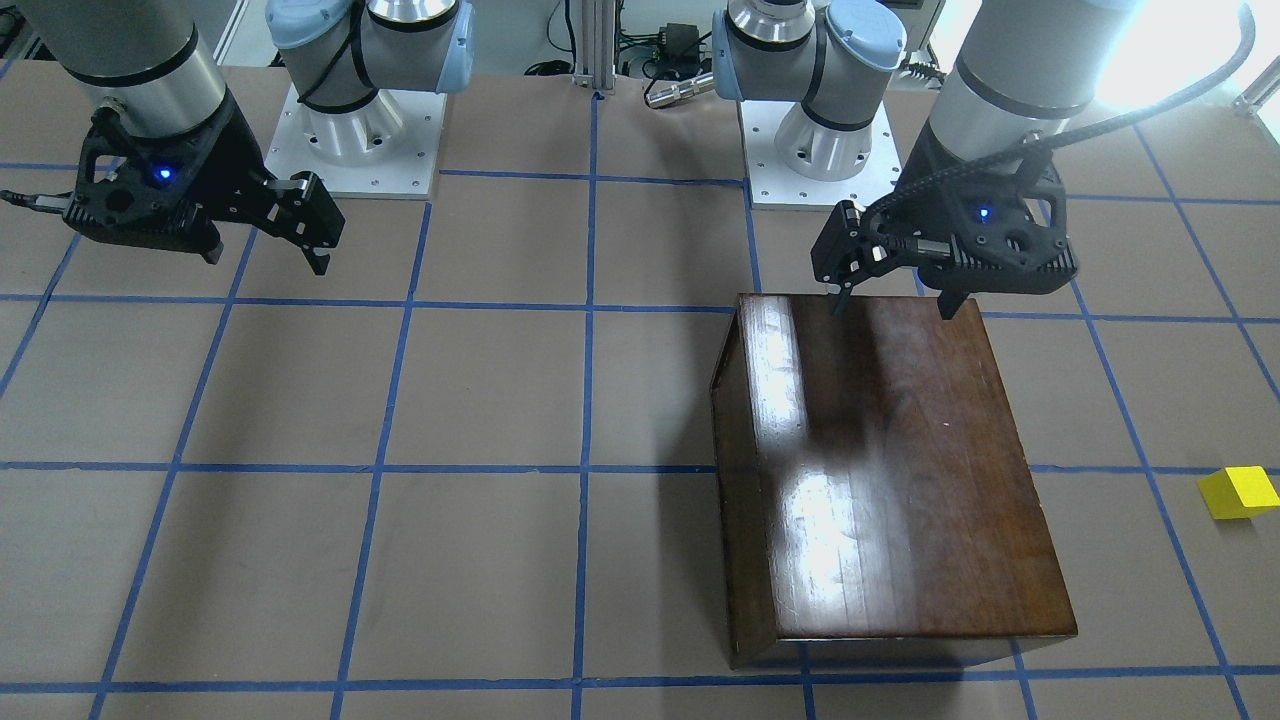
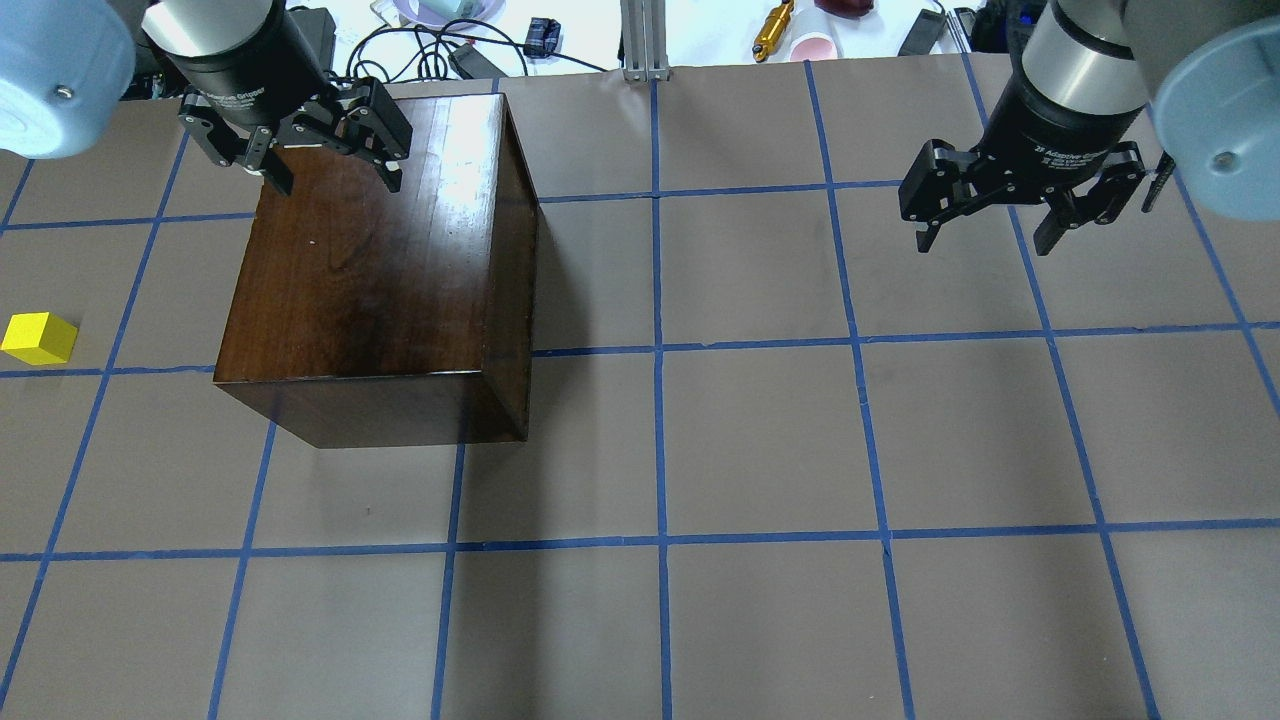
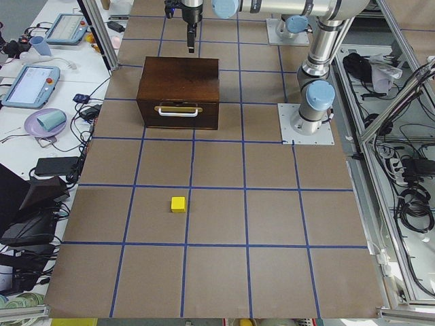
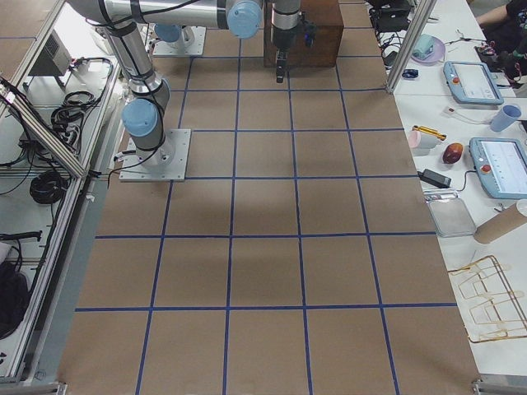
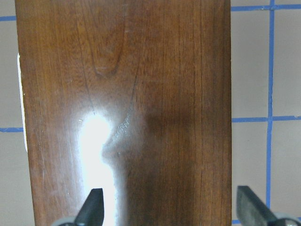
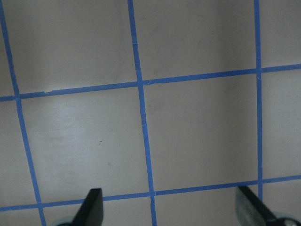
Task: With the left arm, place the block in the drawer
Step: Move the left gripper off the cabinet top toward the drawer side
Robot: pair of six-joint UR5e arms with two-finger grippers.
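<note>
Left pincer [image 2: 336, 182] hangs over the cabinet's [image 2: 370, 270] glossy top, fingers apart, nothing held. Right pincer [image 2: 985, 243] also apart and empty, over the bench [image 2: 760, 440].

Block [image 2: 38, 338]: small yellow cube, matte, crisp edges, on the bench well apart from the cabinet, toward my left end.

Drawer [image 3: 178, 117] shut. Dark front faces that same end and carries a pale bar handle [image 3: 178, 109].

Judgement: drawer first. Clear the top, descend the front face, straddle the bar squarely, pull straight out. A skewed pull could drag the whole cabinet. Varnish looks slick, so grip the bar, not the panel.
</note>
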